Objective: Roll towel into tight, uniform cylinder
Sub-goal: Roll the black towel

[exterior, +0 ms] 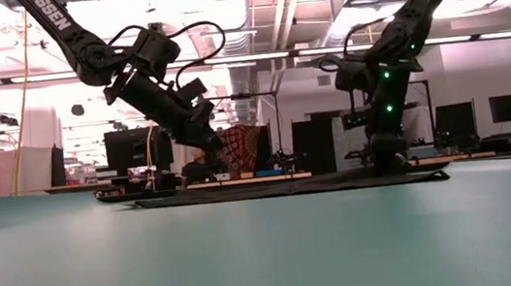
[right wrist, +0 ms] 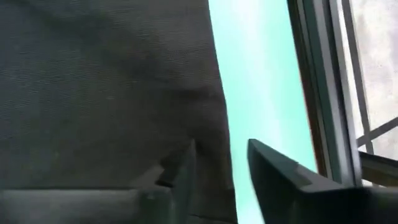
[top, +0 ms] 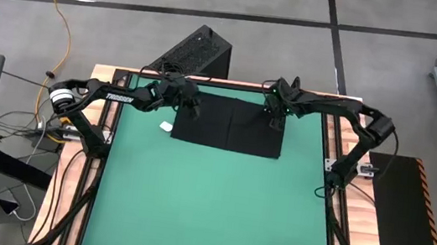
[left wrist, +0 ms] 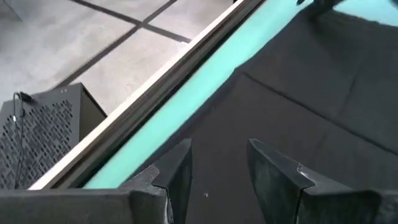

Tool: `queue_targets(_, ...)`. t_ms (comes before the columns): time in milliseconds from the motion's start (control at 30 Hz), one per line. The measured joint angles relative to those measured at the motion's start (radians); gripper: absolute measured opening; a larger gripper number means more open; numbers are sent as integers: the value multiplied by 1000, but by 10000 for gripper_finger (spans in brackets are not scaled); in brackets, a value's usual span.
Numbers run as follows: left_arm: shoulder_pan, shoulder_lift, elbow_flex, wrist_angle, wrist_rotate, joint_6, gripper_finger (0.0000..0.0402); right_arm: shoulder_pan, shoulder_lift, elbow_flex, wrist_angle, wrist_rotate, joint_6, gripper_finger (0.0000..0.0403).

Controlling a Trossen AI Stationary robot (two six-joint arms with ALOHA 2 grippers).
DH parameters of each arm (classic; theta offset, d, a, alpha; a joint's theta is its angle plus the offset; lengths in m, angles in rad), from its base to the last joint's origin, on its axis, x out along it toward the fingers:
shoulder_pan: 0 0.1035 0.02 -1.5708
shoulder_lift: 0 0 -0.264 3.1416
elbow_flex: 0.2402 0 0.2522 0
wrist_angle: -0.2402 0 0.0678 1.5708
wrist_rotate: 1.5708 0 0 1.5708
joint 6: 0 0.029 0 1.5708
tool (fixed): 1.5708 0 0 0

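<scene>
Both tools (top: 189, 108) (top: 275, 120) open over flat towel (top: 231, 127), only the right one low

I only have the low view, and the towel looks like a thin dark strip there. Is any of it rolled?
Observer: No. From above, the towel lies flat, a dark rectangle at the far end of the green mat.
Operator: Where are the hands?
Observer: The left hand is at the towel's far left corner, and the right hand is at its far right corner.
Operator: Is either one gripping cloth?
Observer: Neither. The wrist views show both hands open. The left fingers have nothing between them, and the right hand straddles the towel's side edge.
</scene>
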Motion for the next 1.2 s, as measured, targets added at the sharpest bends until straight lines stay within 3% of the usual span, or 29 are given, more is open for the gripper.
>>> queue_targets(167, 0, 0, 0, -53, 74, -51, 143, 3, -13, 43, -85, 5, 44, 22)
queue_targets(300, -31, 0, -7, -66, 268, -144, 142, 9, -16, 58, -158, 15, 133, 14)
queue_targets(367, -81, 0, -21, -61, 285, -177, 134, 11, -16, 58, -196, 44, 183, 8)
queue_targets(733, -432, 0, -50, -36, 13, -263, 72, 113, -16, 17, -429, 58, 712, 2)
queue_targets(1067, -673, 0, -50, 2, -133, -296, 63, 510, -27, -42, -459, -7, 1045, 1)
queue_targets(1200, -743, 0, -50, -23, -152, -360, 63, 674, -28, -5, -364, -58, 1190, 1)
